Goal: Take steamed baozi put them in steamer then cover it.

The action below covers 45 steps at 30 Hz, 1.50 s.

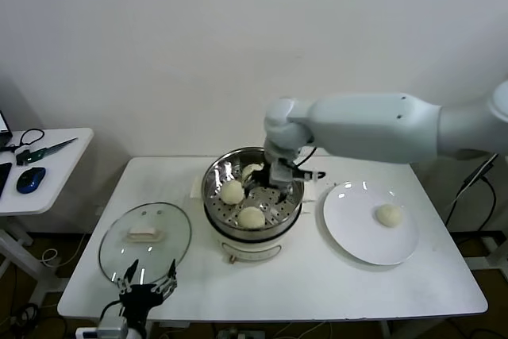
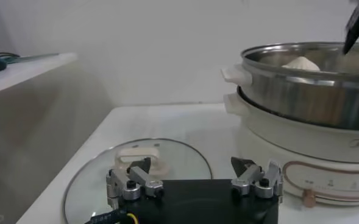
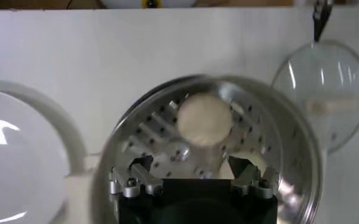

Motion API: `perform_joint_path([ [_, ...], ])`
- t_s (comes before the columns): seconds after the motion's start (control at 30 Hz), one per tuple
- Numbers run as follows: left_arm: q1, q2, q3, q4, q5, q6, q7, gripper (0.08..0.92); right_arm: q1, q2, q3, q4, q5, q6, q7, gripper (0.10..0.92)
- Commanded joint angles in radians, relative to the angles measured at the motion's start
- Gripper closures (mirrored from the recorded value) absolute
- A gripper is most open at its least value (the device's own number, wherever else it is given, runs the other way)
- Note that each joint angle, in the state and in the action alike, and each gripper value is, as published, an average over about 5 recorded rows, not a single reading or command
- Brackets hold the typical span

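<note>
At the near edge of the white tabletop, the left claw hangs idle with its fingers spread apart, holding nothing, just in front of the cover. The cover lies flat on the tabletop on the robot's left, its cream-white handle facing up; the left wrist view shows the same glass lid right beyond the left claw and beside the pot base.

Farther in, at the middle of the tabletop, stands the steamer, its shiny perforated basket uncovered on the cream-white base. Three steamed baozi sit inside it: one near the front, one to the left and one toward the back, partly hidden by the arm. The right claw is above the basket, its fingers wide apart and gripping nothing. In the right wrist view the right claw hovers over the perforated floor with a bun lying free past its fingertips, and another bun partly visible beside one finger.

To the right of the steamer rests a flat white plate, carrying the fourth baozi, well apart from the steamer.

Beyond the tabletop on the left, a side table holds a blue mouse.
</note>
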Motion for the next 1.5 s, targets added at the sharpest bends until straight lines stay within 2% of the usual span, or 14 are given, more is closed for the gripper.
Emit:
perform_joint_path([
  [0.03, -0.012, 0.003, 0.002, 0.005, -0.002, 0.002, 0.002, 0.177, 0.261, -0.293, -0.190, -0.090, 0.433, -0.270, -0.135, 0.203],
  [0.23, -0.013, 0.005, 0.002, 0.000, -0.002, 0.005, 0.005, 0.177, 0.100, -0.504, -0.178, -0.185, 0.319, -0.393, -0.115, 0.203],
  [0.53, 0.000, 0.002, -0.012, -0.007, -0.001, 0.005, 0.007, 0.177, -0.354, -0.617, 0.175, -0.308, 0.127, -0.435, -0.070, 0.203],
  [0.87, 0.014, -0.005, -0.018, -0.005, 0.006, 0.004, 0.006, 0.177, -0.608, -0.521, 0.435, -0.496, 0.036, -0.400, -0.078, 0.203],
  [1.5, 0.021, -0.007, -0.029, 0.014, 0.005, 0.001, 0.003, 0.177, -0.749, -0.318, 0.558, -0.708, -0.042, -0.355, -0.079, 0.203],
])
